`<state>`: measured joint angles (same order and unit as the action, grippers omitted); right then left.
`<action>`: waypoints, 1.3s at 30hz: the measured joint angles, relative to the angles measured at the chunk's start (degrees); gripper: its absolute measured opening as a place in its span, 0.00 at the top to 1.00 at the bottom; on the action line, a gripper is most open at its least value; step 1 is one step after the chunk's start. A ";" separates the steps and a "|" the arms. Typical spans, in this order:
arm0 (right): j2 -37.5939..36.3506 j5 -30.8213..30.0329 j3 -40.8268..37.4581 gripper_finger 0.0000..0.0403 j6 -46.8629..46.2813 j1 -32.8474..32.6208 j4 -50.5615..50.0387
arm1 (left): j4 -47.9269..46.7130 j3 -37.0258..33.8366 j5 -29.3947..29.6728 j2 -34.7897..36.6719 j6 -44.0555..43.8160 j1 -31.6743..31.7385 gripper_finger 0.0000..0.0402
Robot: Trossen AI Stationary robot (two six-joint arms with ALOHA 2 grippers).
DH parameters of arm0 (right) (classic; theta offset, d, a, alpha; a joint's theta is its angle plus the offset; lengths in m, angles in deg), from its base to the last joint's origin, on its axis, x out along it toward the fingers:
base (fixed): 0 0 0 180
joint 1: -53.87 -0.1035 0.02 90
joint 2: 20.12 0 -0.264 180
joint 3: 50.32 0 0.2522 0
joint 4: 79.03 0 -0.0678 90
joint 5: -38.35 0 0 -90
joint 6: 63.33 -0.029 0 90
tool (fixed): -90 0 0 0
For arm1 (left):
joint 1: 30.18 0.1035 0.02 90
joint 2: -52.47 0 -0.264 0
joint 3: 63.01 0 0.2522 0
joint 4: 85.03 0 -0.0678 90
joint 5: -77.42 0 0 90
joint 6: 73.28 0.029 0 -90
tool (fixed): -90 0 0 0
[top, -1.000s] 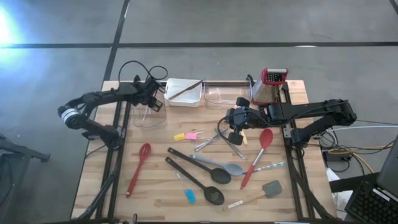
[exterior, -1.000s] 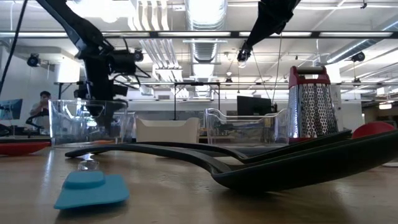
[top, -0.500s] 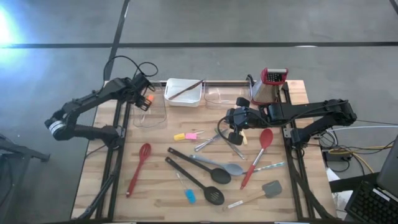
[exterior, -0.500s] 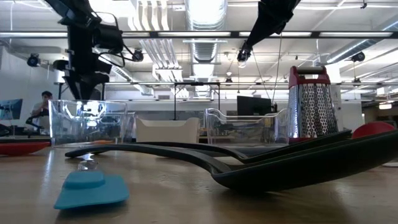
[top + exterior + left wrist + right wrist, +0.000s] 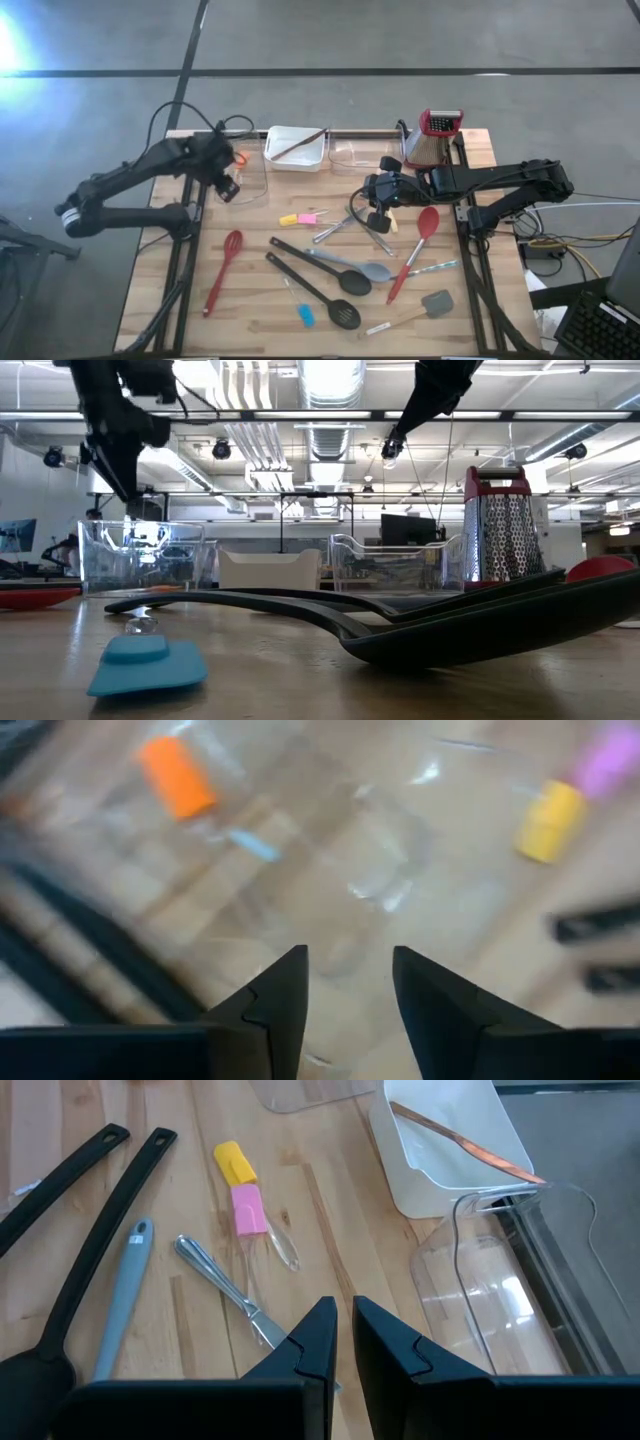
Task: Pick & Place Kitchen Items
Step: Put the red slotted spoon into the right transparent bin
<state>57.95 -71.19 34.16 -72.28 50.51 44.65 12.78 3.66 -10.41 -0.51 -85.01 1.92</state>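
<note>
From above, the left gripper [image 5: 226, 180] hangs over the clear bin [image 5: 243, 172] at the table's far left, an orange piece [image 5: 240, 158] inside; the right gripper [image 5: 372, 205] waits mid-table among scattered utensils [image 5: 330, 280]. The low view shows both grippers' tips. The blurred left wrist view alone shows its fingers [image 5: 280, 995] apart and empty. The right wrist view shows its fingers [image 5: 315, 1342] nearly together, empty.
</note>
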 joint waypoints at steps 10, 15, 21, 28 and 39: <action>0.00 -0.01 0.00 0.92 -0.01 0.00 -0.01 | -0.12 -0.94 -2.45 0.19 -11.54 -31.84 0.64; 0.00 -0.01 0.00 0.92 0.00 0.00 -0.01 | -1.41 -3.29 3.55 -4.19 -16.01 -43.22 0.70; 0.00 0.01 0.00 0.92 -0.01 0.00 0.01 | -2.18 -5.41 8.24 -10.03 -14.71 -44.49 0.85; 0.00 -0.01 0.00 0.92 0.00 0.00 -0.01 | -2.86 -6.97 13.95 -13.36 -10.87 -42.36 0.98; 0.00 -0.01 -0.01 0.92 -0.01 0.00 -0.01 | -3.44 -7.96 21.09 -13.37 -4.02 -33.80 0.99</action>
<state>57.95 -71.20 34.15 -72.29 50.51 44.64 9.34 -4.30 10.68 -13.88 -89.02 -31.89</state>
